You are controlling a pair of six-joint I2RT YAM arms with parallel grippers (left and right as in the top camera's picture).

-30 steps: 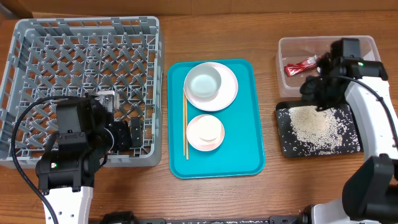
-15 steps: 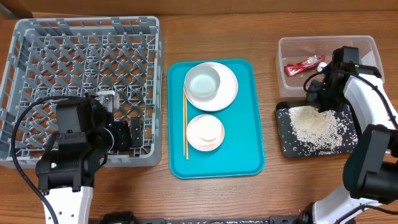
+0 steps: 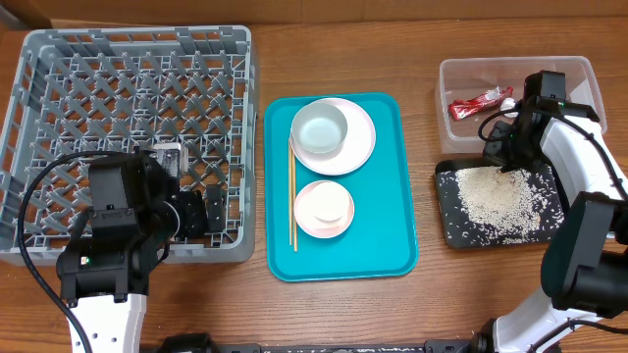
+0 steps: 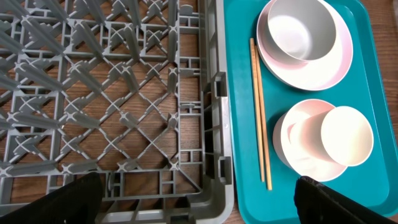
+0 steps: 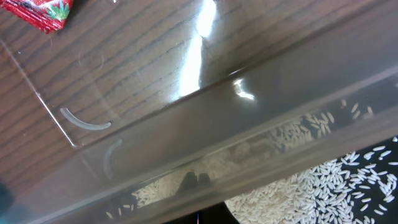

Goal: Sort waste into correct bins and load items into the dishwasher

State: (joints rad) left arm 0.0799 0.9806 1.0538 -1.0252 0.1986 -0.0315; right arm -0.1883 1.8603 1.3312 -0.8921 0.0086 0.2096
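Observation:
The grey dish rack (image 3: 128,137) holds no dishes. My left gripper (image 3: 201,211) hangs open and empty over its near right corner (image 4: 199,205). On the teal tray (image 3: 392,235) a pale grey bowl (image 3: 321,130) sits on the white plate (image 3: 358,147). A small white cup (image 4: 346,135) lies in the pinkish bowl (image 3: 324,208), and chopsticks (image 3: 292,196) lie to their left. The clear tub (image 3: 579,74) holds the red wrapper (image 3: 473,104) and white scrap (image 3: 507,101). Rice (image 3: 496,196) covers the black tray (image 3: 451,230). My right gripper (image 3: 507,149) is low at the tub's near wall, its dark tips (image 5: 194,180) together.
The teal tray lies between the rack and the two bins, on a bare wooden table. The black tray lies directly in front of the clear tub, almost touching it. My right arm reaches over the tub's right side. Cables trail by my left arm near the rack's front.
My right wrist has shifted slightly toward the right and front, settling at the tub's near wall. The left arm and all dishes have not moved.

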